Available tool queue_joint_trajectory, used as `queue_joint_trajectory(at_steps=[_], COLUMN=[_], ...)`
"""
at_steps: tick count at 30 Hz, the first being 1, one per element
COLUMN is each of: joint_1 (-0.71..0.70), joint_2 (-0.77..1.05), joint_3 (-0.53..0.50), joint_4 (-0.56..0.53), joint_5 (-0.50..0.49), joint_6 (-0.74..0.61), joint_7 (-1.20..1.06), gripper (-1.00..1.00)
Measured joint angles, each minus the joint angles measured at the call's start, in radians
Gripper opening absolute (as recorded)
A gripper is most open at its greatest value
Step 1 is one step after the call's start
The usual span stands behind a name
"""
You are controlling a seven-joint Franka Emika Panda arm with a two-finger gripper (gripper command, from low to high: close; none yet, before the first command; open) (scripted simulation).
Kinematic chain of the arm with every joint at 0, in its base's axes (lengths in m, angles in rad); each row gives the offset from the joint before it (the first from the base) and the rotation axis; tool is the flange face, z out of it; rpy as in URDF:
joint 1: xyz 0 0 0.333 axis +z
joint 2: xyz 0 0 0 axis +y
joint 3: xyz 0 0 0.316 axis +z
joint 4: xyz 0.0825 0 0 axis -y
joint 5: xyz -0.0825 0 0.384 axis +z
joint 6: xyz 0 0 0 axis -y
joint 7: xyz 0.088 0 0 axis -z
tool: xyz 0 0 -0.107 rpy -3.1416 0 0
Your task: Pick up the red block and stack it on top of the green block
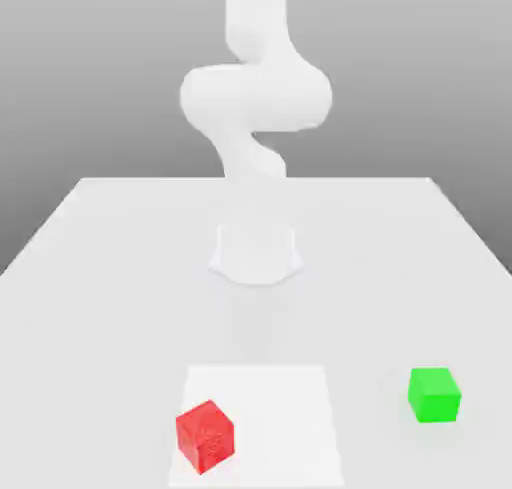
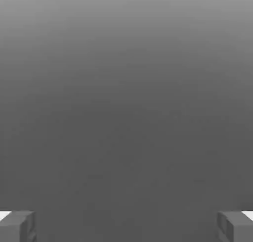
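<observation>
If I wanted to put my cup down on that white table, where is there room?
Plenty. The widest bare stretch of the table lies between the arm's base and the two blocks. The gap between the red block and the green block is also free. Nowhere is crowded; the blocks sit well apart.

Two blocks (image 1: 205, 436) (image 1: 434, 394) lie well apart on the table (image 1: 100, 277).

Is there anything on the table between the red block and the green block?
No. In the exterior view, bare table separates the red block from the green block.
</observation>
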Motion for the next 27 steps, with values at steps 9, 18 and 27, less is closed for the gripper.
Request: queue_joint_trajectory(at_steps=[9, 18, 27], joint_1=[0.132, 0.167, 0.126], joint_2=[0.336, 0.661, 0.944], joint_3=[-0.165, -0.228, -0.220], joint_4=[-0.081, -0.160, -0.213], joint_5=[0.111, 0.187, 0.147], joint_6=[0.130, 0.259, 0.427], joint_7=[-0.348, -0.666, -0.838], gripper=[0.00, 0.00, 0.00])
